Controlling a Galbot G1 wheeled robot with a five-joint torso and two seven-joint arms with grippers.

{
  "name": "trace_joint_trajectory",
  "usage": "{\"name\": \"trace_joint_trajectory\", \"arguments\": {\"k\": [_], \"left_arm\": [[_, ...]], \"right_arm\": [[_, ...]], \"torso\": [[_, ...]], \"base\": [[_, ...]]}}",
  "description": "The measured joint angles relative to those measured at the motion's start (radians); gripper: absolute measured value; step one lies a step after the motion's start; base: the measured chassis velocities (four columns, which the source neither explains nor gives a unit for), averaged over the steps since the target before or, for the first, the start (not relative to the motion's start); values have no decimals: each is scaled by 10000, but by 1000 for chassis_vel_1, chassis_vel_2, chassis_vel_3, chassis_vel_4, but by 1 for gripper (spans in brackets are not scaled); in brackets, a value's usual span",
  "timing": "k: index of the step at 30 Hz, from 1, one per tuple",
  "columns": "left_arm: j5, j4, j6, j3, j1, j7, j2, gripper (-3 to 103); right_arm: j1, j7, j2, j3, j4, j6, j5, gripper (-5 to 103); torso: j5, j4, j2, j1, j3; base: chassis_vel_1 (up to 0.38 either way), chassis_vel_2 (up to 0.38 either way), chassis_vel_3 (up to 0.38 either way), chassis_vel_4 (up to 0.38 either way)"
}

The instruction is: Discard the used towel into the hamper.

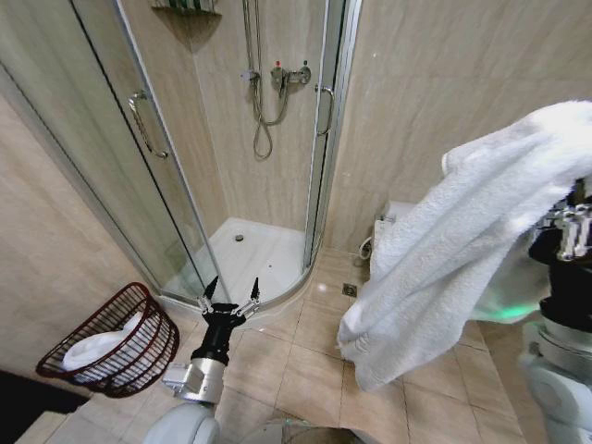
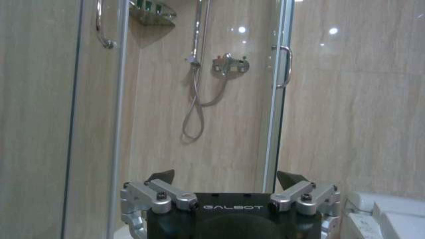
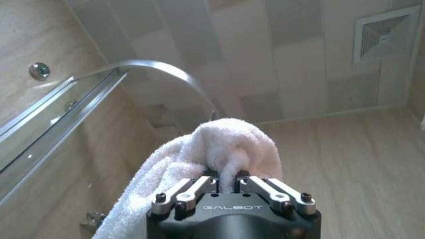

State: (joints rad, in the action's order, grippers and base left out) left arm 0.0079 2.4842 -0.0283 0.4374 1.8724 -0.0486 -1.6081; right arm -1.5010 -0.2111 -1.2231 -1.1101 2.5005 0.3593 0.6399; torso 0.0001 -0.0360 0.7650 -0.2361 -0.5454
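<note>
A large white towel (image 1: 444, 250) hangs high on the right, bunched between the fingers of my right gripper (image 1: 566, 229). In the right wrist view that gripper (image 3: 228, 181) is shut on a fold of the towel (image 3: 226, 144), which drapes away over its side. The hamper (image 1: 148, 356), a dark reddish-brown wicker basket, leans on the floor at the lower left against the wall, with a white cloth (image 1: 92, 350) lying inside it. My left gripper (image 1: 231, 294) stands low in the middle, just right of the hamper. Its fingers point up, and it (image 2: 226, 177) is open and holds nothing.
A glass corner shower cabin (image 1: 139, 166) with a white tray (image 1: 254, 254) stands straight ahead. A white toilet (image 1: 393, 217) sits behind the hanging towel, with a floor drain (image 1: 350, 289) beside it. Beige floor tiles (image 1: 305, 361) lie between the hamper and the towel.
</note>
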Motion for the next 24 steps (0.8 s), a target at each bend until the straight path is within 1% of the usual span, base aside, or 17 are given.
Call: {"name": "trace_joint_trajectory", "arguments": {"k": [5,7,13,16,19,20,24], "left_arm": [[0,0,0,0,0,0,0,100],[0,0,0,0,0,0,0,100],[0,0,0,0,0,0,0,100],[0,0,0,0,0,0,0,100],[0,0,0,0,0,0,0,100],[0,0,0,0,0,0,0,100],[0,0,0,0,0,0,0,100]], "right_arm": [[-13,48,2,-304,4,36,143,14],[-158,-20,-131,-327,4,142,151,14],[-263,-22,-193,-645,4,247,274,14],[-281,46,-141,-852,5,181,428,14],[-234,334,-22,-954,4,2,615,14],[-234,334,-22,-954,4,2,615,14],[-251,389,-33,-1033,4,-36,674,14]], "torso": [[-2,-1,189,-79,-109],[0,0,318,-135,-181],[0,0,556,-241,-315],[0,0,674,-288,-386],[0,-1,851,-363,-488],[0,-1,851,-363,-488],[0,0,1058,-452,-608]], "base": [[0,0,0,0],[0,0,0,0],[0,0,0,0],[0,0,0,0],[0,0,0,0],[0,0,0,0],[0,0,0,0]]}}
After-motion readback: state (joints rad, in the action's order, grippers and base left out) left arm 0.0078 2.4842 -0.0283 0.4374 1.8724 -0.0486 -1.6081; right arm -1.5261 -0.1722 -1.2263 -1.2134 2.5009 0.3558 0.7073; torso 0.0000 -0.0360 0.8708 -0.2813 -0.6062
